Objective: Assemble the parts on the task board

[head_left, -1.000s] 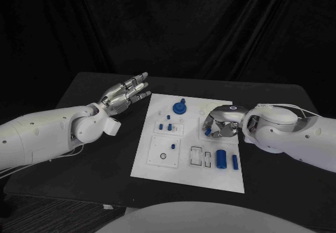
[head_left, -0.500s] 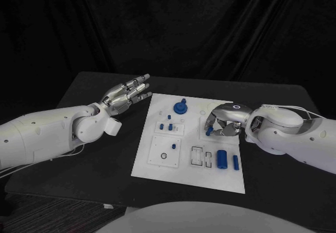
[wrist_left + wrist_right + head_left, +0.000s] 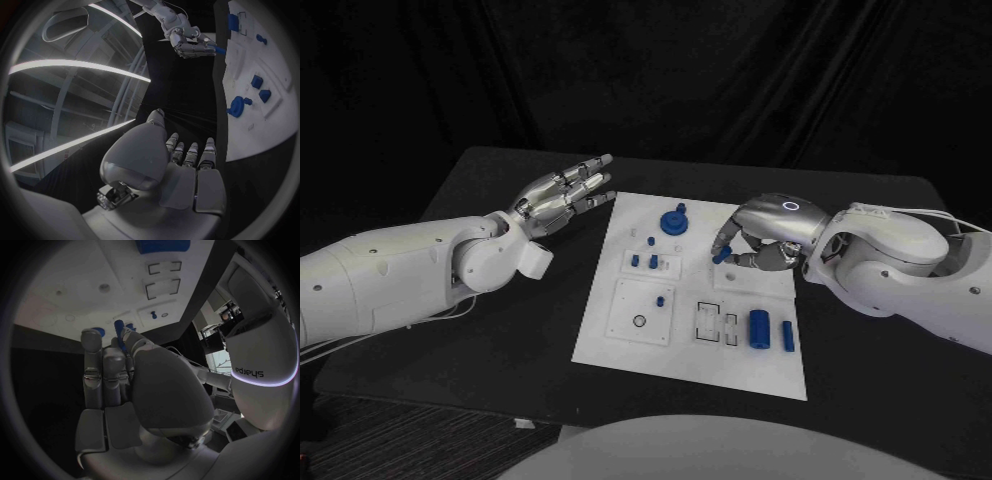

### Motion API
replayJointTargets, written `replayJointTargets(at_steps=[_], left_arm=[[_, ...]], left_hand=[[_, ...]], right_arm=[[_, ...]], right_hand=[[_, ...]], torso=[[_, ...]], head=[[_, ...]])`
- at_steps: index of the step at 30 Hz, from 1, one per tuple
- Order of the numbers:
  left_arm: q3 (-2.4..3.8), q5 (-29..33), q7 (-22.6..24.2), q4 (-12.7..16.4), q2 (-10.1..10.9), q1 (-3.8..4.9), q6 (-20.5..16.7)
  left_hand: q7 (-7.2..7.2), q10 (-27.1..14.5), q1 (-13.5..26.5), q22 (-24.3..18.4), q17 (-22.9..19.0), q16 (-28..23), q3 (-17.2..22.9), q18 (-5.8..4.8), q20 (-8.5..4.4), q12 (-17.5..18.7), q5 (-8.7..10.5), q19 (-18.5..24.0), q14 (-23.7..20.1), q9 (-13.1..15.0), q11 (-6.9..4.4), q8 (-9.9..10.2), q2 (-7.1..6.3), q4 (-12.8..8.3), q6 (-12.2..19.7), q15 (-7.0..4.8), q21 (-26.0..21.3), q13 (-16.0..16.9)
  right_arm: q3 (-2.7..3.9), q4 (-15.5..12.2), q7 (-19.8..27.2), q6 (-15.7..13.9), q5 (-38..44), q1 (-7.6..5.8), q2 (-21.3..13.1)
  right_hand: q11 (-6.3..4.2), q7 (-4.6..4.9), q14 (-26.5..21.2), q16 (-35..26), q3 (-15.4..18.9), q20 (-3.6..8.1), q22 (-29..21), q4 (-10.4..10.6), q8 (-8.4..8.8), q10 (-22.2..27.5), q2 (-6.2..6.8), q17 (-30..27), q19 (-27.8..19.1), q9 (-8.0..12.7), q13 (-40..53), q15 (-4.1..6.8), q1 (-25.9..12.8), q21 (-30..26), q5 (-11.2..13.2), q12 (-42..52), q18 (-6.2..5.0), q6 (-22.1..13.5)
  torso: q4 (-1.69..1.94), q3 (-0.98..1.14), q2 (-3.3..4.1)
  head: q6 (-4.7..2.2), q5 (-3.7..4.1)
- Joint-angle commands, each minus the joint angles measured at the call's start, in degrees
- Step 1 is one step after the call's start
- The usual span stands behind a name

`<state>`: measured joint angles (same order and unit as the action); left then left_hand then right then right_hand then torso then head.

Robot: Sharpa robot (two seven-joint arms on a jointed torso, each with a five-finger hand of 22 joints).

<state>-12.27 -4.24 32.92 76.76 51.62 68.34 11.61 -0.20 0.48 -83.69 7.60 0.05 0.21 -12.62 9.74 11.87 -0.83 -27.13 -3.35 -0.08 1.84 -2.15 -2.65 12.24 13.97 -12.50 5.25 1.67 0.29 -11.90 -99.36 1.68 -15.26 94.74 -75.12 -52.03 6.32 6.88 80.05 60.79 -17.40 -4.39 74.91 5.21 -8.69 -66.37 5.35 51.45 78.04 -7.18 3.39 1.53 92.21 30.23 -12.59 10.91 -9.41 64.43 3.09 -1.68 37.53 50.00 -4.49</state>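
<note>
The white task board (image 3: 687,352) lies in the middle of the black table. My right hand (image 3: 764,238) hovers over the board's right half and pinches a small blue peg (image 3: 723,256) between thumb and finger; the right wrist view shows that peg (image 3: 119,328) at the fingertips of the right hand (image 3: 122,375). My left hand (image 3: 567,194) floats, fingers spread and empty, just off the board's far left corner. A blue gear with a knob (image 3: 674,221) sits near the board's far edge. In the left wrist view the left hand (image 3: 181,172) points past the board (image 3: 259,127).
Two short blue pegs (image 3: 643,262) stand in a small plate on the board's left half. A thick blue cylinder (image 3: 757,327) and a thinner one (image 3: 786,336) lie at its near right, beside two rectangular slots (image 3: 715,323). Bare black table (image 3: 516,330) surrounds the board.
My right hand has risen off the board and drawn back a little, carrying the small blue peg. The left hand has stayed where it was.
</note>
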Motion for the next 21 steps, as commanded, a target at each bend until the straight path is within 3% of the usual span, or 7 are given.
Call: replayJointTargets(at_steps=[1, 5, 11, 19, 21], left_arm=[[0.05, 0.2, 0.4, 0.1, -0.1, -0.10, 0.8], [0.05, 0.2, 0.4, 0.0, -0.3, -0.10, 0.9], [0.05, 0.2, 0.4, -0.1, -0.6, -0.12, 1.0], [0.05, 0.2, 0.3, -0.1, -0.6, -0.13, 0.9], [0.05, 0.2, 0.3, -0.1, -0.6, -0.13, 0.9]], left_hand=[[0.07, 0.0, -0.4, 0.0, -0.1, -0.2, 0.0, 0.55, 0.28, -0.2, -0.35, 0.1, 0.1, 0.1, 0.33, -0.3, 0.01, -0.3, -0.2, 0.47, 0.3, 0.1], [0.08, 0.0, -0.5, 0.0, -0.1, -0.2, 0.0, 0.55, 0.29, -0.2, -0.43, 0.0, 0.1, 0.1, 0.34, -0.3, 0.04, -0.3, -0.2, 0.49, 0.3, 0.1], [0.09, 0.0, -0.5, -0.1, -0.1, -0.2, 0.1, 0.55, 0.29, -0.1, -0.49, 0.1, 0.1, 0.1, 0.35, -0.3, 0.09, -0.3, -0.1, 0.49, 0.3, 0.1], [0.10, 0.0, -0.5, 0.0, -0.1, -0.2, 0.1, 0.54, 0.29, -0.1, -0.53, 0.1, 0.1, 0.1, 0.36, -0.3, 0.14, -0.3, -0.1, 0.50, 0.3, 0.1], [0.10, 0.0, -0.5, 0.0, -0.1, -0.2, 0.1, 0.54, 0.29, -0.1, -0.53, 0.1, 0.1, 0.1, 0.36, -0.3, 0.14, -0.3, -0.1, 0.50, 0.3, 0.1]], right_arm=[[0.03, -2.1, -0.8, -1.5, 1.4, -0.69, 0.2], [0.03, -3.9, -0.9, 0.6, 1.5, -1.21, 2.2], [0.04, -2.8, -1.2, 4.3, 1.5, -1.23, 7.3], [0.04, 0.9, -0.8, 6.2, 1.5, 0.64, 14.3], [0.04, 1.7, -0.6, 6.2, 1.7, 1.23, 15.4]], right_hand=[[-3.23, 0.02, 0.5, -0.3, -0.3, 0.29, 3.9, 0.0, 0.25, -3.8, 0.03, 0.1, 0.2, 0.0, 0.3, 0.04, -1.0, 0.3, 0.2, -0.4, 0.88, 0.4], [-3.37, -0.12, 0.7, -0.4, -0.5, 0.30, 3.9, 0.2, 0.37, -4.3, 0.15, 0.1, 0.3, 0.0, 0.4, 0.11, -1.6, 0.9, 0.9, -0.9, 0.94, 0.7], [-3.46, -0.22, 1.0, -0.4, -0.6, 0.35, 4.0, 0.3, 0.41, -4.6, 0.26, 0.2, 0.4, -0.1, 0.4, 0.20, -2.0, 1.2, 1.3, -1.2, 0.95, 1.0], [-3.40, -0.15, 1.1, -0.5, -0.9, 0.35, 3.9, 0.2, 0.87, -4.6, 0.30, 0.2, 0.4, 0.1, 0.3, 0.18, -2.1, 1.1, 1.4, -1.8, 0.93, 0.6], [-3.39, -0.15, 1.2, -0.5, -1.0, 0.36, 3.9, 0.2, 0.94, -4.6, 0.30, 0.3, 0.3, 0.1, 0.3, 0.18, -2.1, 1.0, 1.3, -1.9, 0.92, 0.5]], torso=[[-0.02, -0.04, 0.03], [0.05, -0.05, 0.02], [0.07, -0.07, -0.01], [0.10, 0.03, 0.03], [0.23, -0.04, -0.04]], head=[[0.00, -0.24], [0.00, -0.52], [0.00, -0.73], [0.00, -0.76], [0.00, -0.77]])
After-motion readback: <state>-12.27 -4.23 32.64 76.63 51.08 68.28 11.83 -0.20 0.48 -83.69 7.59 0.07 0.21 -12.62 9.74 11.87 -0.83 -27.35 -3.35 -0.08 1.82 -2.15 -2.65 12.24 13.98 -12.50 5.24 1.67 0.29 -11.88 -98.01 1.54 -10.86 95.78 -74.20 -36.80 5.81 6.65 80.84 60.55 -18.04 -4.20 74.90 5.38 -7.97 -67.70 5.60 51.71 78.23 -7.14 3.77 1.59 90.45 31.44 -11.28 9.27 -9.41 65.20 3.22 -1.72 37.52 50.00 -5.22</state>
